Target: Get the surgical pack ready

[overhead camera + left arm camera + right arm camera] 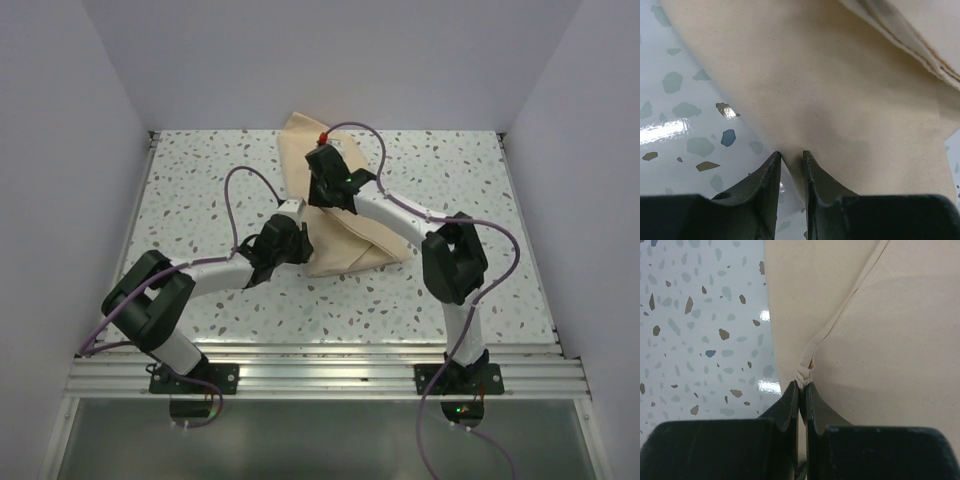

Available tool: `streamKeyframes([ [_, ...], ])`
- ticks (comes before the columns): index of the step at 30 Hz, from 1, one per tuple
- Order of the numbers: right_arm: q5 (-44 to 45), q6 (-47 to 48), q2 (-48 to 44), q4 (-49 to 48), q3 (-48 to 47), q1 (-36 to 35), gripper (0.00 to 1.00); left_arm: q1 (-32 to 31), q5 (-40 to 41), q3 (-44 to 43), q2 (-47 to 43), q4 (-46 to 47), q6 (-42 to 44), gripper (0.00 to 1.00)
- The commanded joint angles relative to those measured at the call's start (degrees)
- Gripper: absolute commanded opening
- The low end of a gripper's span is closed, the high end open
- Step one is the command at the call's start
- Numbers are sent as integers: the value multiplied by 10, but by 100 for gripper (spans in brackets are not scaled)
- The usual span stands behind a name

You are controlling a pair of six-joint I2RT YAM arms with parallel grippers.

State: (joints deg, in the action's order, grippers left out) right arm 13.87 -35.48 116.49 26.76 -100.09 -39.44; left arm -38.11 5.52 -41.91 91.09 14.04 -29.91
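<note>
Both end effectors [791,159] [802,389] are at edges of the beige cloth sheet [347,256], only the right one pinching.

We reach both arms forward and inward, elbows bent; our left gripper [791,156] nearly closed, our right gripper [802,386] pinched tight.

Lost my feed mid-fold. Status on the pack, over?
Left tool slightly open at edge of plain beige cloth sheet. Right tool shut on its bunched hem. Cloth partly folded on speckled white table. No obstruction seen.
</note>
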Motion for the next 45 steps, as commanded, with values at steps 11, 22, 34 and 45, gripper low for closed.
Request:
streamKeyframes([
  [11,-113,-109,62,-166,53,-25,0,3,13,2,1,12,14,28],
  [22,-146,-132,25,-204,82,-25,32,3,32,12,-57,-6,9,42],
  [34,-162,-129,-23,-184,51,9,45,7,106,54,-204,-44,-16,63],
  [45,-129,-28,-107,-103,74,74,45,46,71,-38,-105,-49,-8,75],
])
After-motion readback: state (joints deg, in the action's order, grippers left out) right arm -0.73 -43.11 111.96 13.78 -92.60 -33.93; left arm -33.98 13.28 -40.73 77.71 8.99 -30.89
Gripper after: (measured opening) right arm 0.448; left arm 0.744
